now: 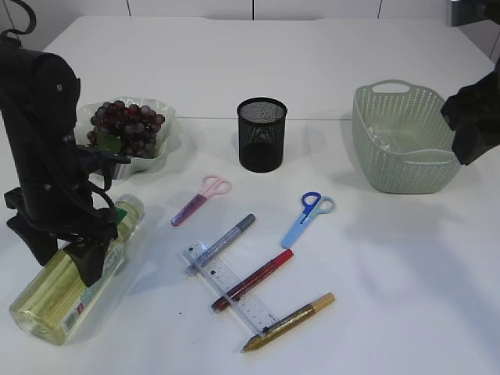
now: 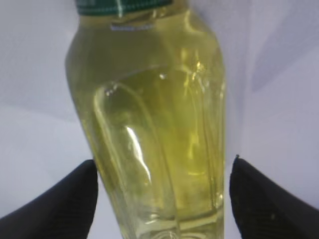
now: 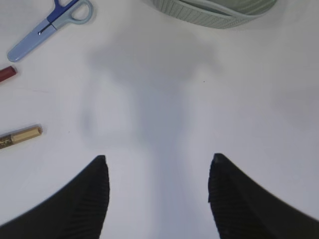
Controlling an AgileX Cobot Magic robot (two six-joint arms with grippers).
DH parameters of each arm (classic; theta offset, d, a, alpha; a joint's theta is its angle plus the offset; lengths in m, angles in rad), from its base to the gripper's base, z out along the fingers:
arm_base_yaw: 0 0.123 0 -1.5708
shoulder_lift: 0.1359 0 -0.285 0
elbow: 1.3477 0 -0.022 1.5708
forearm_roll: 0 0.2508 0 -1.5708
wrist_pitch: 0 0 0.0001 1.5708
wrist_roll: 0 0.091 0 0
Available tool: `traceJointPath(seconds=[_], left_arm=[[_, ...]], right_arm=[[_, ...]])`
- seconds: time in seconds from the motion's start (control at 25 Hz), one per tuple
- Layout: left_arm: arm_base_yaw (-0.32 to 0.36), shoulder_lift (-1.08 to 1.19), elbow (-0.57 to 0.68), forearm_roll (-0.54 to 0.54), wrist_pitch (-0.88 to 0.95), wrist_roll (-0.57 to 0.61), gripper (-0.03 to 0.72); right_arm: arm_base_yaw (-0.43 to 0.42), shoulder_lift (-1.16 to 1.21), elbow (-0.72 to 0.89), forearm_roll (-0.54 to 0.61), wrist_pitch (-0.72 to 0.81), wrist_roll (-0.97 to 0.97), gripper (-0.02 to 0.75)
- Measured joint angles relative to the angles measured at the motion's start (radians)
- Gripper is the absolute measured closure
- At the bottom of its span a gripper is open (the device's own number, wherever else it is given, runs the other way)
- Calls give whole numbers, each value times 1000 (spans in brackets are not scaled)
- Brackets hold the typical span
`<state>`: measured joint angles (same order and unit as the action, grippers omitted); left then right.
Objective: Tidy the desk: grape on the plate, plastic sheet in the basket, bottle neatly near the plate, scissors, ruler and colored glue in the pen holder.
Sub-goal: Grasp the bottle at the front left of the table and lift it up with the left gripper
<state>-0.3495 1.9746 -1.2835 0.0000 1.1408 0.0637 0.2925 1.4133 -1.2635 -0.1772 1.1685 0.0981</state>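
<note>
L gripper [image 2: 159,199] straddling lying bottle [image 2: 149,124], jaws open; R gripper [image 3: 157,194] open

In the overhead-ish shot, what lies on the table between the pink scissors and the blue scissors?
In the exterior view, only the capped upper end of the silver glue pen sits between the pink scissors and the blue scissors; otherwise bare table.
</note>
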Motion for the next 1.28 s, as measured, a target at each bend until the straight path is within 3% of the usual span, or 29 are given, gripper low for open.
traceJointPath(seconds=[1.28], left_arm=[[0, -6, -69, 12, 54, 37, 95]], right_arm=[[0, 0, 0, 0, -5, -2, 247]])
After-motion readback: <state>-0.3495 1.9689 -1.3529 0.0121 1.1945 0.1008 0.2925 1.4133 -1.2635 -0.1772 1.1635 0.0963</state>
